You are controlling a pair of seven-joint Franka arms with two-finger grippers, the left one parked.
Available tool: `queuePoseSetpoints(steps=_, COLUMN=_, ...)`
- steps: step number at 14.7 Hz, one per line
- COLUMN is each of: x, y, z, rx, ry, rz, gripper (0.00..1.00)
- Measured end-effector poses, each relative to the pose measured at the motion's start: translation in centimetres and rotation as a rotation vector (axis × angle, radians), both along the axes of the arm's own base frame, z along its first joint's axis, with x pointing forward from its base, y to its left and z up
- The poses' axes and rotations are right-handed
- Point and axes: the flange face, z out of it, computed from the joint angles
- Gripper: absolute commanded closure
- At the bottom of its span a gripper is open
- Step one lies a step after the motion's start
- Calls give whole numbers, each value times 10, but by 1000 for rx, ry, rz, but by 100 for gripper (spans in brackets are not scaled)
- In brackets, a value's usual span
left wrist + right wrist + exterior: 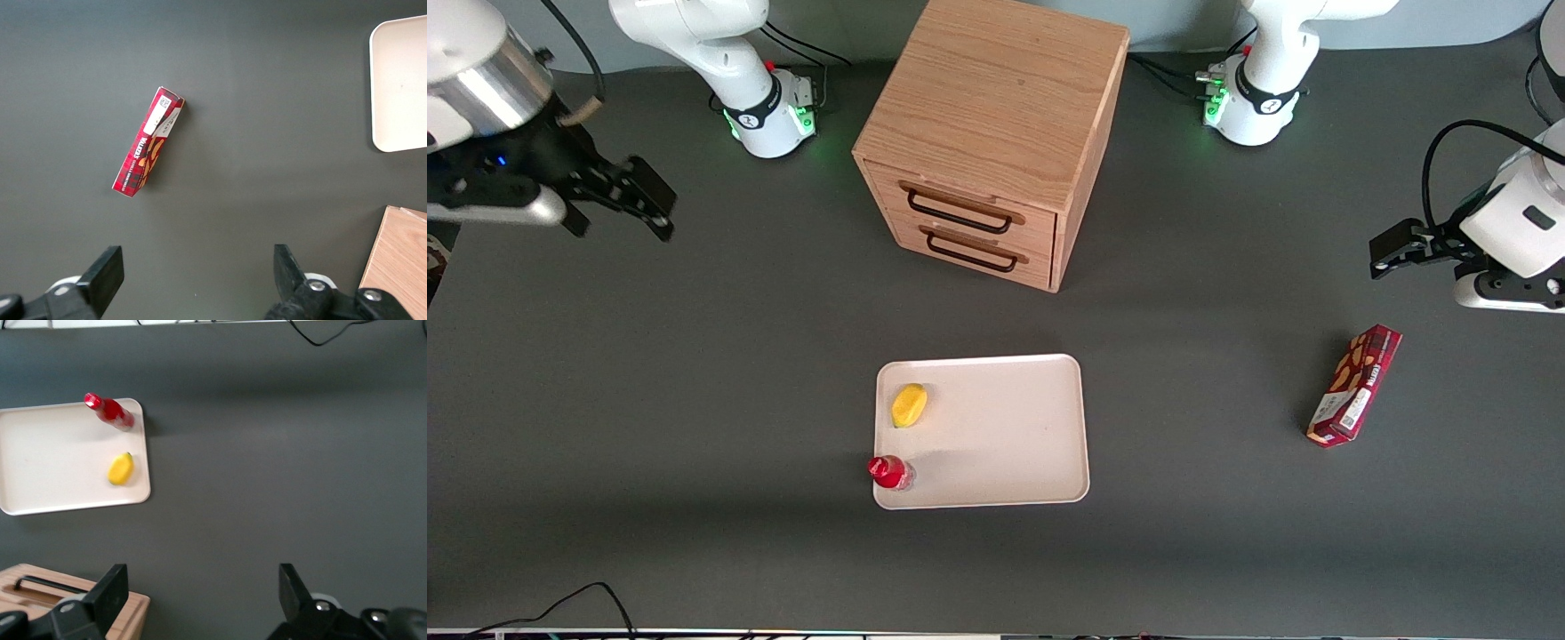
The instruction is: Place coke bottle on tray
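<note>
The coke bottle (890,472) (109,412), small and red with a red cap, stands upright on the cream-white tray (1005,436) (53,460), at the tray's corner nearest the front camera toward the working arm's end. My gripper (640,200) (200,587) hangs high above the table at the working arm's end, well away from the tray. Its fingers (110,590) are spread wide apart with only bare table between them.
A yellow fruit (909,405) (121,469) lies on the tray, farther from the front camera than the bottle. A wooden drawer cabinet (996,133) (67,600) stands farther back. A red snack box (1354,384) (147,148) lies toward the parked arm's end.
</note>
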Motion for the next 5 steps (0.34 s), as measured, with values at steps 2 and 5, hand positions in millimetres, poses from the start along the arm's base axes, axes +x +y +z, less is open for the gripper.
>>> queuePoseSetpoints(steps=2, x=-20, y=-27, z=5, rx=24, ry=8, rz=-14, gripper=0)
queuePoseSetpoints(steps=5, x=-23, y=-56, z=4, rx=53, ry=18, rz=-52, gripper=0)
